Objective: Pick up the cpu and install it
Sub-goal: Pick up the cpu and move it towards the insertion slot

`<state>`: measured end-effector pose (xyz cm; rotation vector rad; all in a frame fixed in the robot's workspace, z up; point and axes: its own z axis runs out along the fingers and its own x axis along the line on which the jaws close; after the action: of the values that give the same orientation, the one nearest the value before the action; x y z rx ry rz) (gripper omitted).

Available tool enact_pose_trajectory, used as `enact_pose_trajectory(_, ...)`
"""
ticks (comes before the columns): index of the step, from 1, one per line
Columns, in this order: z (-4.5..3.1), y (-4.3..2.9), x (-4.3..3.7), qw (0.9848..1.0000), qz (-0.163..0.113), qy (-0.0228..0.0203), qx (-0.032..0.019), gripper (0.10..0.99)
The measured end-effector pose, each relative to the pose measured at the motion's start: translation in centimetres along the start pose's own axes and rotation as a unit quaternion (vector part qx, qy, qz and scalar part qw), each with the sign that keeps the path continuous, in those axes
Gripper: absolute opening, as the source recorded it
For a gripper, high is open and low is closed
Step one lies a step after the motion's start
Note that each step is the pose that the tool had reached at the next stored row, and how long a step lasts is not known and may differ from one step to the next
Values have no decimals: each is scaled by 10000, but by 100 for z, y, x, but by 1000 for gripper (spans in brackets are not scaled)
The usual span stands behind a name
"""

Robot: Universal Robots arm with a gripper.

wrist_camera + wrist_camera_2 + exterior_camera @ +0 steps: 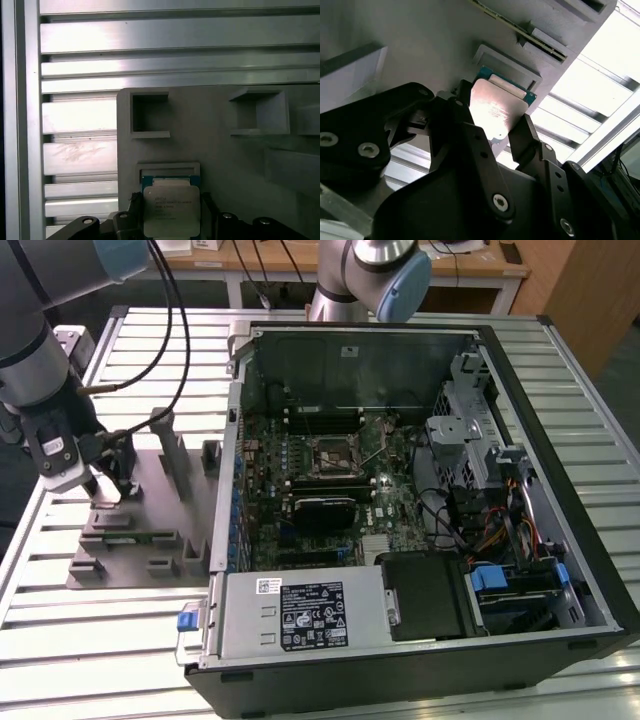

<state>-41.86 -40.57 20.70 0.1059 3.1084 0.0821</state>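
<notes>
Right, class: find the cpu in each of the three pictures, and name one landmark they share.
Exterior view: hidden under the gripper, over the grey tray at the exterior view's left.
Second wrist view: the cpu, silver top up, clamped between the black fingers.
First wrist view: the cpu at the tray's recess.
Shared landmark: the grey tray.

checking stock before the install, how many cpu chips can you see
1. The small flat square silver-topped cpu chip is held in the gripper at a pocket of the grey plastic slotted tray, seen in both wrist views. Another may hide in the dark socket of the open computer case.
</notes>
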Motion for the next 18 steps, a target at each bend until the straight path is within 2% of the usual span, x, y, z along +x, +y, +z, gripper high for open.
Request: enact_pose_trajectory(18,-375,20,-11,10000,0,-13,-23,545)
